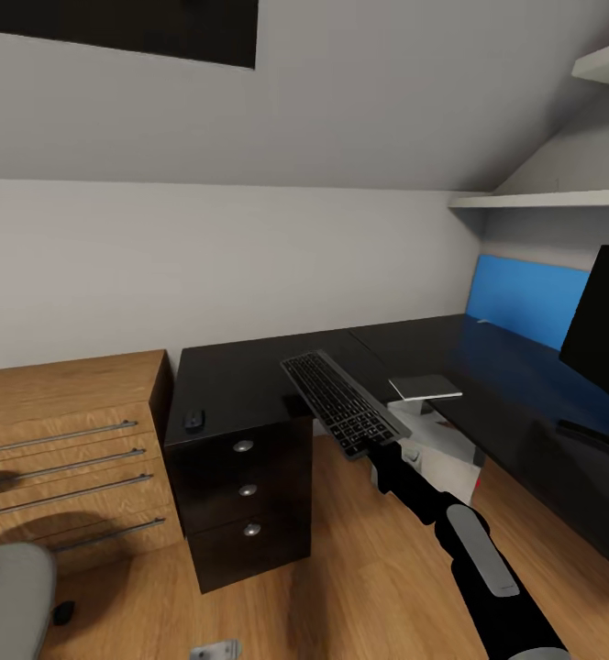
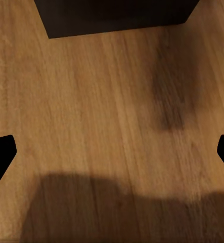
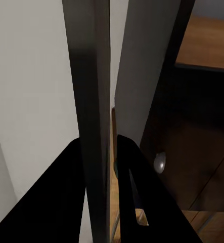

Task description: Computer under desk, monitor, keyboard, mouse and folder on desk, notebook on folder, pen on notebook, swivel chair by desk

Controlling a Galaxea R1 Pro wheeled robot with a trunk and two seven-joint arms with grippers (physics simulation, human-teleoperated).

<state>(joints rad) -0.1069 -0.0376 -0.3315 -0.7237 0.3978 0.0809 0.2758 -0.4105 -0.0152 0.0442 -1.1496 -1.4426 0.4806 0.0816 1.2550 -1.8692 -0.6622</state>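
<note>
head view: the right gripper is clamped on the keyboard's near end, holding it above the desk edge, long axis running near-right to far-left; left gripper gapes wide.

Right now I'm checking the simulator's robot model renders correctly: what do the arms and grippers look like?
The right arm is glossy black and rounded, with a light grey oblong panel on its forearm. The right gripper has flat, matte black fingers tapering toward their tips. The left gripper's fingertips are plain black too. No cables or markings are visible.
</note>
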